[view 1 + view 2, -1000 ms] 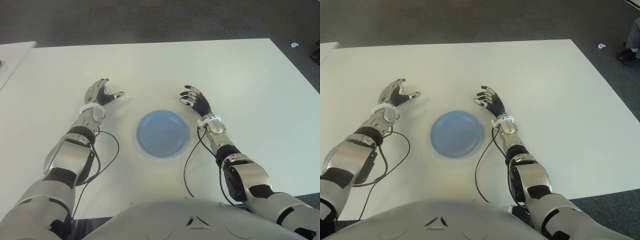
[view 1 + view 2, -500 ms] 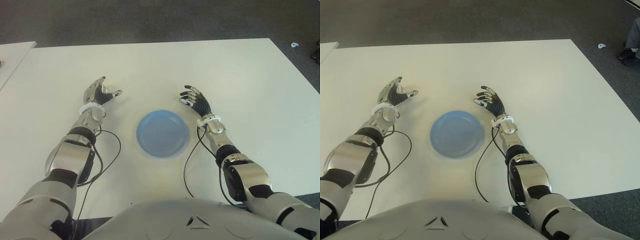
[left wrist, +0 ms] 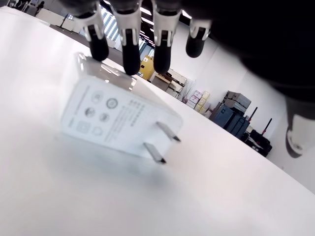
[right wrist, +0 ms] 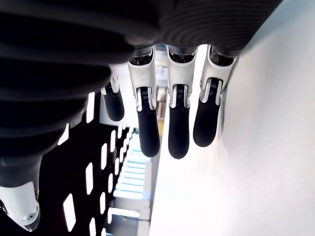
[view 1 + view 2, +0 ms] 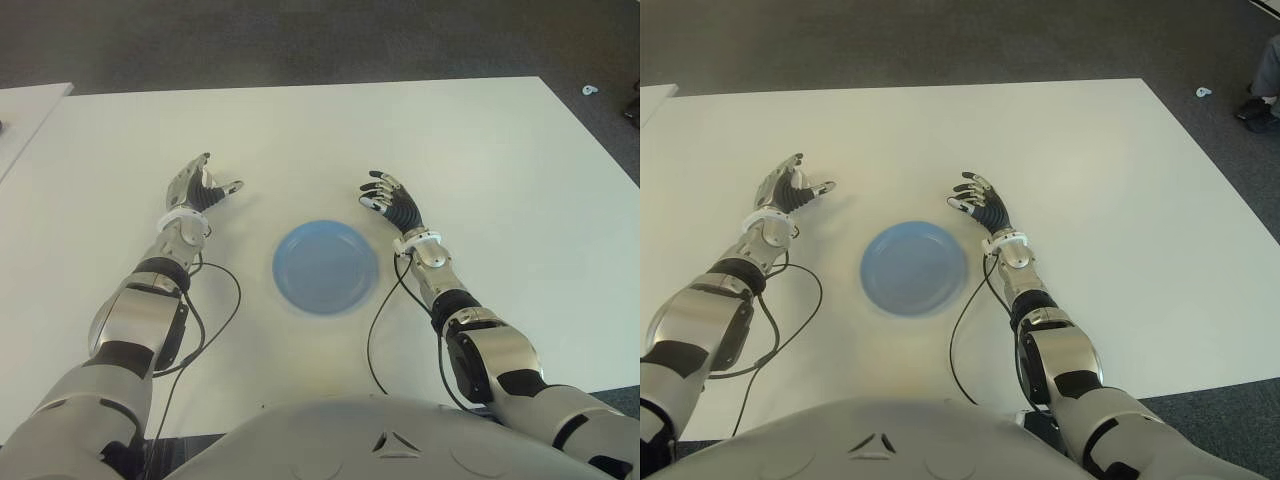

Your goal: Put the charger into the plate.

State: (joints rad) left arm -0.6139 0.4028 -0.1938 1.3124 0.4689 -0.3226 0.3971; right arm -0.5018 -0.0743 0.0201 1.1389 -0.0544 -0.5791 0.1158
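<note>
Left of the blue plate, the left hand has its fingers spread, holding nothing, tips at the white charger lying on the table; its printed icons are unreadable. Right of the plate, the right hand is relaxed and empty

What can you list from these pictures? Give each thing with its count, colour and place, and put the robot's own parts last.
charger: one, white, on the table under the left hand's fingertips, prongs out
plate: one, blue, on the table between the two hands, nothing in it
table: one, white, before the robot
cables: two, black, along the forearms
left hand: one, fingers open, left of the plate
right hand: one, fingers open, idle, beyond the plate's right edge
</note>
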